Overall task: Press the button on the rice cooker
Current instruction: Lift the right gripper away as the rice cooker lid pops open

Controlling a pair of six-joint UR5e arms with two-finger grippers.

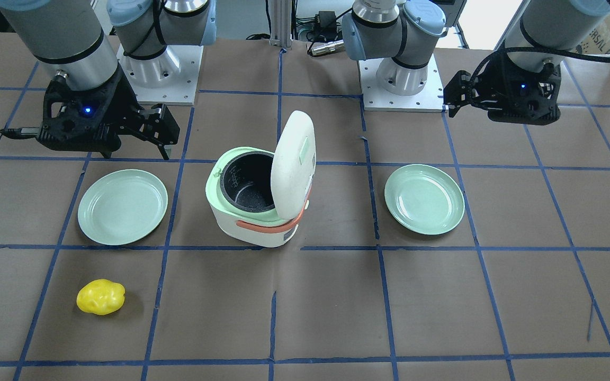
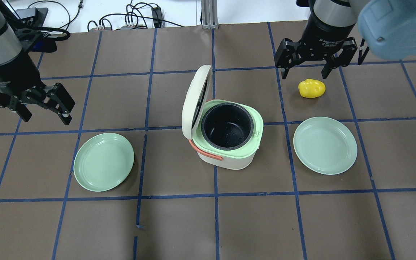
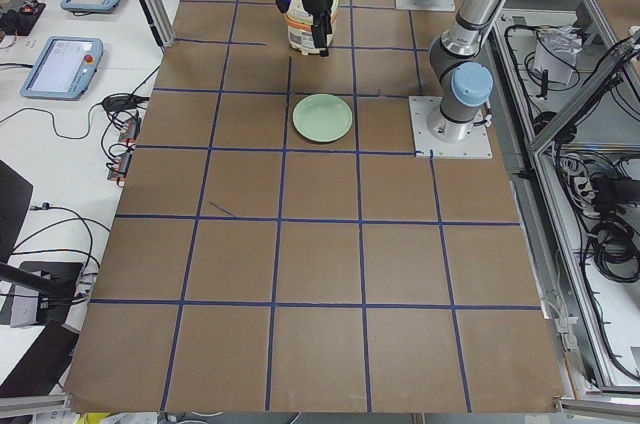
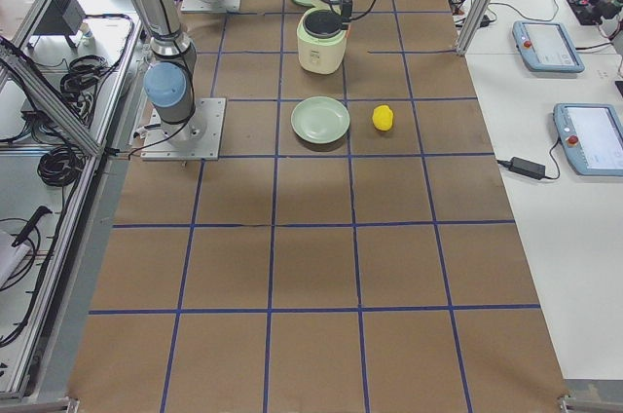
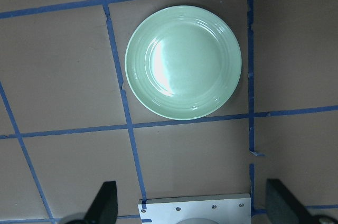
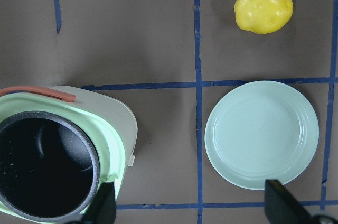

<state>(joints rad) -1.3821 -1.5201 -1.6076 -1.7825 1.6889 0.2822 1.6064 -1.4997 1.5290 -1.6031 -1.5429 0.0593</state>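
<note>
Left gripper [image 2: 44,112]: jaws spread wide, nothing held. Right gripper [image 2: 304,73]: likewise wide and empty. The rice cooker [image 2: 229,159] sits between the two sets of jaws, well apart from both, with its lid [image 1: 292,169] standing upright. The button [image 1: 305,150] is on the lid's outer face, turned toward the left jaws. Hazard: a push on the unsupported lid would probably swing it shut or slide the cooker. Spread jaws could also straddle the pad.

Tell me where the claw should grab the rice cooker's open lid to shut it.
Probably the lid by its free top rim, coming from above. It stands nearly upright over the rice cooker, leaving that thin rim exposed and farthest from the hinge.
</note>
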